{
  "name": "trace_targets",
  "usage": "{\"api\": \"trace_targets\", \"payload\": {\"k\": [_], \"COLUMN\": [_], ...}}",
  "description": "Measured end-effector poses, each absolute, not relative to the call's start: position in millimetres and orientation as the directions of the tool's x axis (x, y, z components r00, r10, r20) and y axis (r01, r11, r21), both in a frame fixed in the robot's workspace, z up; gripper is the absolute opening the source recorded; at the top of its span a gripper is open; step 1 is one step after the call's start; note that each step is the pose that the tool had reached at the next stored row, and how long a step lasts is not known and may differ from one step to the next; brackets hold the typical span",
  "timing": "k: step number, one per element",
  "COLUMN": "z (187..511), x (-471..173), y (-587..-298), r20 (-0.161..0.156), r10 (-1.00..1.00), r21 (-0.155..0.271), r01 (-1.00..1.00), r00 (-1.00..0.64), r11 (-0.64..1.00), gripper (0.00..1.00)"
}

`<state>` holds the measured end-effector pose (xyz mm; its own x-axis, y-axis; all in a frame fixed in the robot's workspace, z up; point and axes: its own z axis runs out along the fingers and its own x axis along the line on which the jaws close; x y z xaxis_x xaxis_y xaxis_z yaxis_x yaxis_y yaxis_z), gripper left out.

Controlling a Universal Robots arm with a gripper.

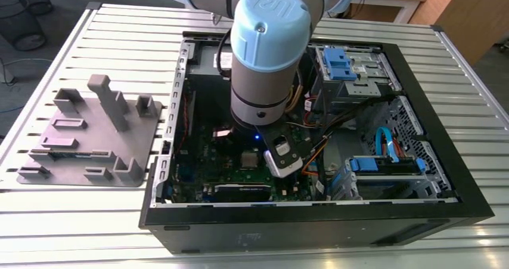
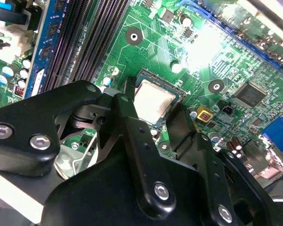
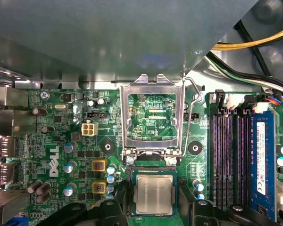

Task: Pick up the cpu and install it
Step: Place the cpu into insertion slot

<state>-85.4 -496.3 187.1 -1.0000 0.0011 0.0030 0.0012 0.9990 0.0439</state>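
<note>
So, the arm [image 1: 266, 42] reaches down into the open computer case [image 1: 318, 221], which lies on a slatted metal table [image 1: 119, 36]. The cpu [image 3: 154, 194] is held just over its socket on the green motherboard [image 3: 61, 141], silvery top up, and appears level in both wrist views. The gripper [image 2: 152, 104] holds it: the black fingers [image 2: 132, 122] are closed on it, one on either side of the chip. In the first wrist view each finger meets the chip's edge, so the chip is grasped. The hinged metal load frame [image 3: 153, 81] is swung open, just beside the socket, with bare board showing through its window. Dark memory slots [image 3: 231, 160] run along one side of the socket. In the exterior view the chip shows as a small grey square under the wrist. A grey plastic tray with upright posts [image 1: 87, 138] lies outside the case on the exterior view's left, well apart.
</note>
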Motion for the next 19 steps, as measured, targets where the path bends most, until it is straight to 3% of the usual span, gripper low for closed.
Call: {"api": "trace_targets", "payload": {"k": [19], "z": [188.5], "x": [-87.6], "y": [-496.3], "r20": [0.001], "r10": [0.001], "r21": [0.044], "r01": [0.001], "r00": [-1.0], "r11": [0.999], "gripper": [0.54]}}
